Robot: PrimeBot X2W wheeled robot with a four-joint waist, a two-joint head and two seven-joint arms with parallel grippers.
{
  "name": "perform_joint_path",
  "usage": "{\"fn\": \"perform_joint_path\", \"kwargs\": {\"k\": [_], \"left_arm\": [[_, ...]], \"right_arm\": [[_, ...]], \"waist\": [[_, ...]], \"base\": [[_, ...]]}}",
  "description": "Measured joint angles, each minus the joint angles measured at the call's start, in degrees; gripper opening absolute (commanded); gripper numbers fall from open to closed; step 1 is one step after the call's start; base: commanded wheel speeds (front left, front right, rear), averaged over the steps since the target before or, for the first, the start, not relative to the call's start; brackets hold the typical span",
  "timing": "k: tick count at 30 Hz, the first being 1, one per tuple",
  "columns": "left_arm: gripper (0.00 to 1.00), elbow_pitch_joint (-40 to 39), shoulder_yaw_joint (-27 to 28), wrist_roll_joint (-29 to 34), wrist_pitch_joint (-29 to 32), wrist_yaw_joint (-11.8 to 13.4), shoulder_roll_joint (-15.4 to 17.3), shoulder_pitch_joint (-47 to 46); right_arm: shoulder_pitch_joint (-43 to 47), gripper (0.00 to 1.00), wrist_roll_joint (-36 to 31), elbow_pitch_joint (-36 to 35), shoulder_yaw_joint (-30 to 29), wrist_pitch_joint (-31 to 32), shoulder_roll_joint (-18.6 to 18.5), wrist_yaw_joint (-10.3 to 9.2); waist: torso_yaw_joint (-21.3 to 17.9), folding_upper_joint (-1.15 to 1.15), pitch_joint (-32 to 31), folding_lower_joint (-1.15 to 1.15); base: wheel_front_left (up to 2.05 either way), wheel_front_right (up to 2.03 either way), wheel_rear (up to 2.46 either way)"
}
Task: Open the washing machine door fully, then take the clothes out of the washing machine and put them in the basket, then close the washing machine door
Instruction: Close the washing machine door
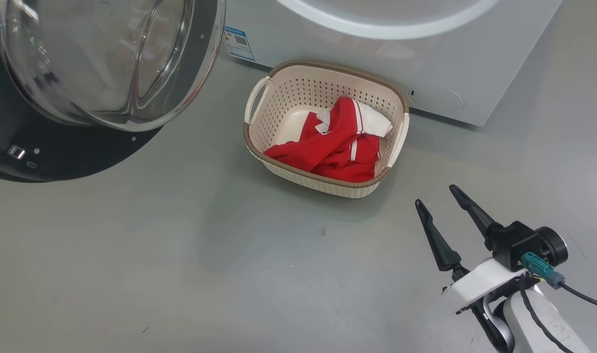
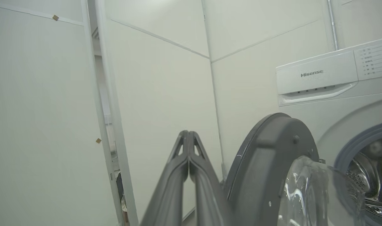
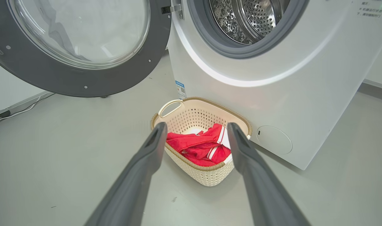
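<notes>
The white washing machine (image 3: 304, 94) stands open-mouthed, steel drum bare. Its door (image 1: 58, 157) is swung wide to the left, glass bowl bulging out over the grey floor (image 1: 181, 255). The basket (image 1: 328, 66) sits on the floor against the machine's base, long axis along the front, a handle at each end. The red clothes (image 1: 337, 147) lie crumpled inside, toward its right end. The right tool (image 1: 435, 195) hangs near the basket, fingers spread wide, empty, pointing at it. The left tool (image 2: 188, 133) is pressed together, empty, just beside the door's rim.
</notes>
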Motion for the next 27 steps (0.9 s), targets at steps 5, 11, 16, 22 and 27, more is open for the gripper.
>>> {"fn": "perform_joint_path", "kwargs": {"k": [5, 11, 16, 22, 27], "left_arm": [[0.00, 5.88, 3.35, -5.50, 2.98, 0.00, 1.14, -3.87], [0.00, 15.71, 9.87, -17.27, 8.20, 1.74, -0.93, -9.30], [0.00, 22.86, 14.21, -23.53, 13.40, 4.55, -1.48, -12.63], [0.00, 29.09, 19.52, -34.01, 19.82, 7.71, -4.20, -18.75], [0.00, 33.21, 19.96, -35.97, 24.64, 8.79, -4.35, -19.75]], "right_arm": [[-0.65, 1.00, 0.00, -0.02, -0.25, 0.00, -0.16, 0.00], [-0.66, 1.00, 0.00, 0.02, -0.14, -0.01, -0.37, 0.00], [-0.81, 1.00, 0.00, 0.07, -0.02, -0.01, -0.32, 0.00], [-1.18, 1.00, 0.01, 0.09, 0.35, -0.02, -0.23, 0.00], [-1.33, 1.00, 0.02, 0.18, 0.56, -0.02, -0.16, 0.00]], "waist": [[-0.84, 0.00, 0.41, 0.00], [-1.36, 0.00, 0.68, 0.00], [-1.90, 0.00, 0.75, 0.00], [-2.45, 0.00, 0.74, 0.00], [-2.79, 0.00, 0.73, 0.00]], "base": [[0.00, 0.00, 0.00], [0.00, 0.00, 0.00], [0.00, 0.00, 0.00], [0.00, 0.00, 0.00], [0.00, 0.00, 0.00]]}}
